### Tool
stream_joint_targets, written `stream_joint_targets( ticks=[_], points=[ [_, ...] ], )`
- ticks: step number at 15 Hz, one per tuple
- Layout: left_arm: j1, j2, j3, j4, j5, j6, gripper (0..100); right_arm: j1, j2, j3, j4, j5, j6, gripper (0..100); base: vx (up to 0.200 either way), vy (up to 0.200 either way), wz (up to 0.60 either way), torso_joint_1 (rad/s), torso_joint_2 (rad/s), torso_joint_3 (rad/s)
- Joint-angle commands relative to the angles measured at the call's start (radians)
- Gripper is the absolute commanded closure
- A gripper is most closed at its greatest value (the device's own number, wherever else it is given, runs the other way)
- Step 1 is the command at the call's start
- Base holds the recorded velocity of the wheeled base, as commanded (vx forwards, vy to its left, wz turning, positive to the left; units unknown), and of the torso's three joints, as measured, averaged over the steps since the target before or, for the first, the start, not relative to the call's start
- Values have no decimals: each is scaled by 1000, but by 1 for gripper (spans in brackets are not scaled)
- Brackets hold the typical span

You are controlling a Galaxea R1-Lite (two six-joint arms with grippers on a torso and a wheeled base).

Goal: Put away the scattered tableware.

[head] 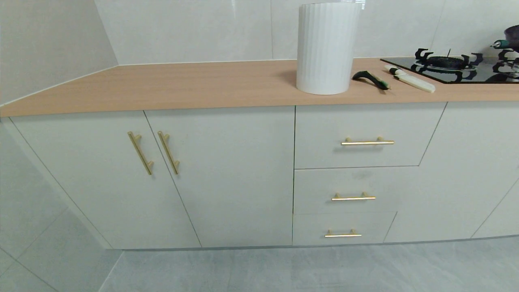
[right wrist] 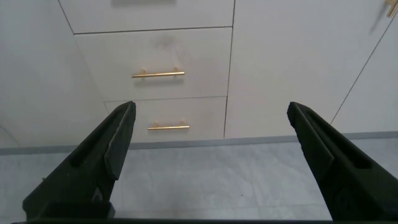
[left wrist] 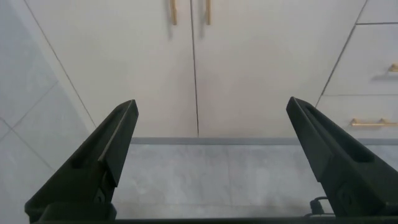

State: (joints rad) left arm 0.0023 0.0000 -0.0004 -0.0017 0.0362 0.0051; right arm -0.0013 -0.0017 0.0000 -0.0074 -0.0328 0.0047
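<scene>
On the wooden countertop (head: 182, 85) lie two utensils to the right of a tall white ribbed holder (head: 326, 48): a dark green-and-black handled tool (head: 371, 79) and a white-handled knife-like piece (head: 409, 78). My left gripper (left wrist: 211, 109) hangs low before the double cabinet doors (left wrist: 196, 62), open, with nothing between its fingers. My right gripper (right wrist: 211, 112) is low in front of the drawer stack (right wrist: 158, 74), also open and empty.
A black gas hob (head: 454, 67) with a pan edge (head: 511, 34) sits at the counter's far right. Below are two doors with gold handles (head: 154, 152) and three drawers (head: 361, 142). Grey tiled floor (head: 284, 267) lies in front; a wall closes the left side.
</scene>
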Motion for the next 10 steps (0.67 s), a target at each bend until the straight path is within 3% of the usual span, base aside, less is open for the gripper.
stream_joint_targets(
  ticks=[1, 4, 9, 10],
  points=[
    [1, 2, 0, 0, 1, -1, 0, 0, 2, 0, 0, 1, 0, 0, 0, 0, 0, 0, 0, 0],
    [1, 2, 0, 0, 1, -1, 0, 0, 2, 0, 0, 1, 0, 0, 0, 0, 0, 0, 0, 0],
    [1, 0, 0, 0, 1, -2, 0, 0, 2, 0, 0, 1, -2, 0, 200, 0, 0, 1, 2, 1],
    [1, 2, 0, 0, 1, -2, 0, 0, 2, 0, 0, 1, 0, 0, 0, 0, 0, 0, 0, 0]
  ],
)
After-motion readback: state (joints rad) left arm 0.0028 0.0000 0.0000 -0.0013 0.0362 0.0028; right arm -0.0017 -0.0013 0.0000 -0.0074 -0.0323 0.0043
